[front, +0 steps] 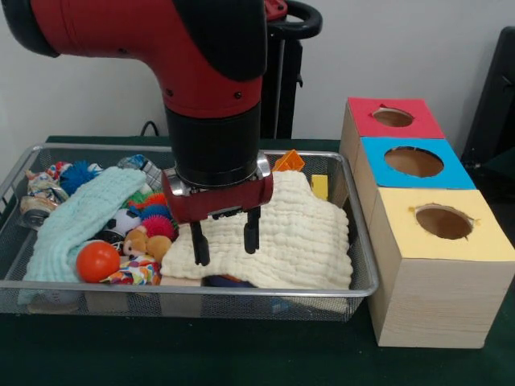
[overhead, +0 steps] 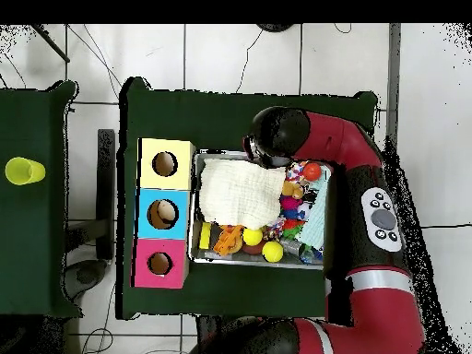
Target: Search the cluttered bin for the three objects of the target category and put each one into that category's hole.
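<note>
Bin (front: 364,277), cream cloth (front: 298,237), gripper (front: 226,243) spread above

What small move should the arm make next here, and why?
Probably move back and slightly right, over the cloth's middle, to pinch the cream cloth. The end effector hovers open just over the cloth's near-left part, holding nothing. That cloth covers much of the wire bin, and a dark object peeks out under its front edge, so lifting it aside would likely expose hidden items.

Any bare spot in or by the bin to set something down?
Inside the bin, none: the cream cloth fills the box-side half, toys and the mint cloth the rest. Bare green table runs along the bin's front.
</note>
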Controlling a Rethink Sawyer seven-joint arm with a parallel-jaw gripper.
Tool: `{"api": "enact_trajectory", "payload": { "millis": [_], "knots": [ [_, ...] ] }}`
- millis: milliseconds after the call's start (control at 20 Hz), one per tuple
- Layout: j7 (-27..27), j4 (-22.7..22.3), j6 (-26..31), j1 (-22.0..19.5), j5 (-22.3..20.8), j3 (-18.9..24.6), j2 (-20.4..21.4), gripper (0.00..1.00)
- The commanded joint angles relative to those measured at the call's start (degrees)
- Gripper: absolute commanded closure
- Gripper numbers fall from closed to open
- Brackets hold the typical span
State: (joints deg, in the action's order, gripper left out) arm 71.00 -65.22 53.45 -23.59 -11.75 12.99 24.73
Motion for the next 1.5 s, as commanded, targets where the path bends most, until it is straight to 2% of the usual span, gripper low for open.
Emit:
{"api": "enact_trajectory", "payload": {
  "millis": [50,300,600,750,900,1150,1500],
  "knots": [
    [-4.0,1.1,9.8,0.1,-2.7,1.3,-0.1,0.0],
    [4.7,0.7,11.7,2.4,-2.7,-3.2,1.7,0.0],
    [13.3,1.9,8.2,3.9,-1.1,-6.5,1.3,0.0],
    [14.7,2.4,7.5,4.6,-0.4,-7.8,1.0,0.0],
    [17.4,-0.2,6.1,5.6,0.2,-10.0,2.3,0.0],
    [16.4,-3.0,3.9,5.5,1.1,-10.7,3.1,0.0],
    [17.8,-6.5,-1.2,5.0,2.3,-11.6,4.1,0.0]
  ]
}}
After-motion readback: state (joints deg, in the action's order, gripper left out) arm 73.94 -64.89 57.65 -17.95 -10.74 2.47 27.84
